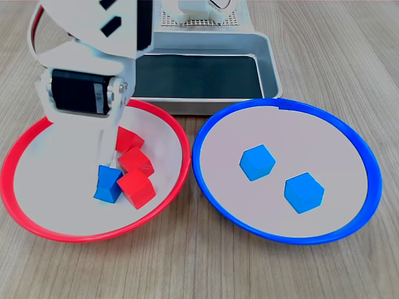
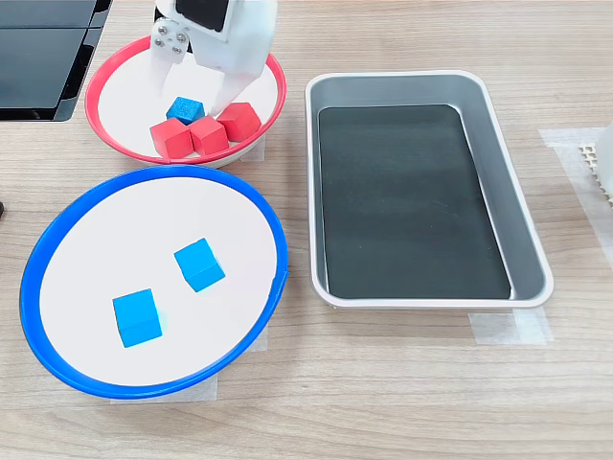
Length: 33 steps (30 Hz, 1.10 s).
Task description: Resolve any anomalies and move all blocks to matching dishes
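Clearly we hold our gripper [image 2: 196, 91] open astride the stray blue block [image 2: 184, 108] in the red-rimmed dish [image 2: 115, 134], because it belongs in the blue-rimmed dish [image 2: 57, 240].

A pale wood-grain worktop [image 2: 402, 383] filled both exterior views under soft, even light, with strips of clear tape [image 2: 508, 328] stuck to it, a dark flat panel [image 2: 43, 53] at the second exterior view's upper left and a white perforated piece [image 2: 599, 163] at the second exterior view's right edge.
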Motion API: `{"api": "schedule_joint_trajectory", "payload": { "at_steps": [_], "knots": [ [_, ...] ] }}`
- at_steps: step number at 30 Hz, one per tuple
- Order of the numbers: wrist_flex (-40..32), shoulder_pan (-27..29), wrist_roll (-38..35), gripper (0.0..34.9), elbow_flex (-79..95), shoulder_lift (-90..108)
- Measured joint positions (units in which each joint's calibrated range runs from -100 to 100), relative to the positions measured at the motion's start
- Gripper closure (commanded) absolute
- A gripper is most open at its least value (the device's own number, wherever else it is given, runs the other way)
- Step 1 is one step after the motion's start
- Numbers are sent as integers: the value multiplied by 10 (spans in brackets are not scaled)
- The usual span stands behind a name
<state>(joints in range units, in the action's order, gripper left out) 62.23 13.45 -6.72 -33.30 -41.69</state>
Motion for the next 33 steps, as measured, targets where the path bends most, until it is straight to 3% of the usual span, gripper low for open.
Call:
{"api": "schedule_joint_trajectory", "payload": {
  "at_steps": [2,10,14,26,33],
  "knots": [
    [2,-2,1,192,0,-2],
    [2,-12,6,261,-19,-20],
    [2,-14,7,346,-26,-25],
    [17,-23,12,346,-18,75],
    [37,-140,34,332,69,214]
  ]
}}
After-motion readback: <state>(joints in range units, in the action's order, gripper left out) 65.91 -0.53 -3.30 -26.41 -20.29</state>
